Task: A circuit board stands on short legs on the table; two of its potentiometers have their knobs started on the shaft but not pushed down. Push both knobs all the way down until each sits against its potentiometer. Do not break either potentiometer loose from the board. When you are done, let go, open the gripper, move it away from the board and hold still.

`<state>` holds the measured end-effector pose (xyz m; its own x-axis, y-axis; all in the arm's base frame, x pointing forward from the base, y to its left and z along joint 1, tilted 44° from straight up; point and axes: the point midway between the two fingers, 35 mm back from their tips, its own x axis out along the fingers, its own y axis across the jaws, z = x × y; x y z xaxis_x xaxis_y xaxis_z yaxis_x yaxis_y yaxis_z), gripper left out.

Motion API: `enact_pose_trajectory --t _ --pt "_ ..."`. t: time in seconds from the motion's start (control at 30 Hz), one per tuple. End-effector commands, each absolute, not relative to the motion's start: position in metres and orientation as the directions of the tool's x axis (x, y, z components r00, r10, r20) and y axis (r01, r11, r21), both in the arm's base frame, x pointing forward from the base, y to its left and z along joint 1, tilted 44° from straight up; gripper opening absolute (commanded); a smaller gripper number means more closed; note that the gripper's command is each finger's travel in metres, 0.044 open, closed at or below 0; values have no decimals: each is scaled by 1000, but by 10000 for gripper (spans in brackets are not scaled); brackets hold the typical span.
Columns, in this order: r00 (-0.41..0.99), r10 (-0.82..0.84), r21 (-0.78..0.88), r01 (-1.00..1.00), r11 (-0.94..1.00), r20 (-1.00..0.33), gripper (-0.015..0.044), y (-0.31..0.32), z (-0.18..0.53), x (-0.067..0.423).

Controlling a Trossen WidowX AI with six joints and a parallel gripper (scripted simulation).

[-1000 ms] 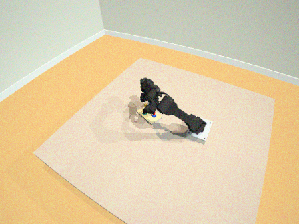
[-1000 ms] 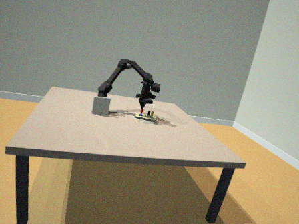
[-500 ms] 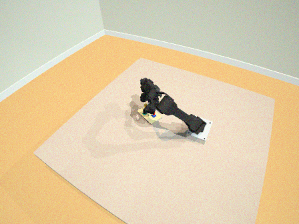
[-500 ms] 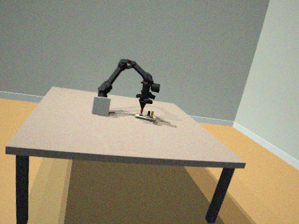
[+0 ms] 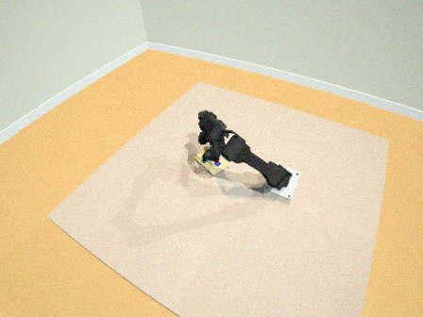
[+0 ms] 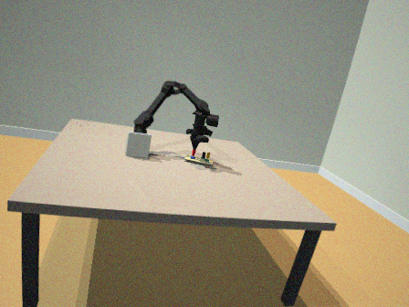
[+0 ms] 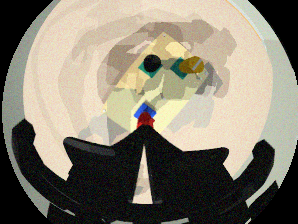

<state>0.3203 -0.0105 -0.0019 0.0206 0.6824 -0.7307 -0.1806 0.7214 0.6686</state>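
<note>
The pale yellow circuit board [image 5: 213, 168] [image 6: 199, 161] [image 7: 125, 106] stands near the middle of the table. A red knob [image 6: 194, 152] [image 7: 147, 121] sits on a blue potentiometer [image 7: 140, 111] at the board's near edge in the wrist view. A black knob [image 7: 152, 63] [image 6: 203, 155] and a brownish-yellow knob [image 7: 193, 64] [image 6: 208, 156] stand on teal bases farther along the board. My gripper [image 5: 211, 156] [image 6: 194, 146] [image 7: 145, 128] is shut, pointing straight down, with its fingertips right over the top of the red knob. I cannot tell how far down the red knob sits.
The arm's base [image 5: 287, 188] [image 6: 138, 145] stands on the table beside the board, and the arm arches over to it. The table top [image 5: 236, 255] [image 6: 114, 192] is wide, with its edges far from the board.
</note>
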Motion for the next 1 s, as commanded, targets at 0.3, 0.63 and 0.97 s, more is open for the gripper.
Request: enact_pose_trajectory --t 0.3,0.63,0.97 --pt "10 687 674 -186 715 -727 0 -5 -7 321" --pt "10 687 674 -186 715 -727 0 -4 -8 321" --pt "10 687 674 -186 715 -727 0 -4 -8 321"
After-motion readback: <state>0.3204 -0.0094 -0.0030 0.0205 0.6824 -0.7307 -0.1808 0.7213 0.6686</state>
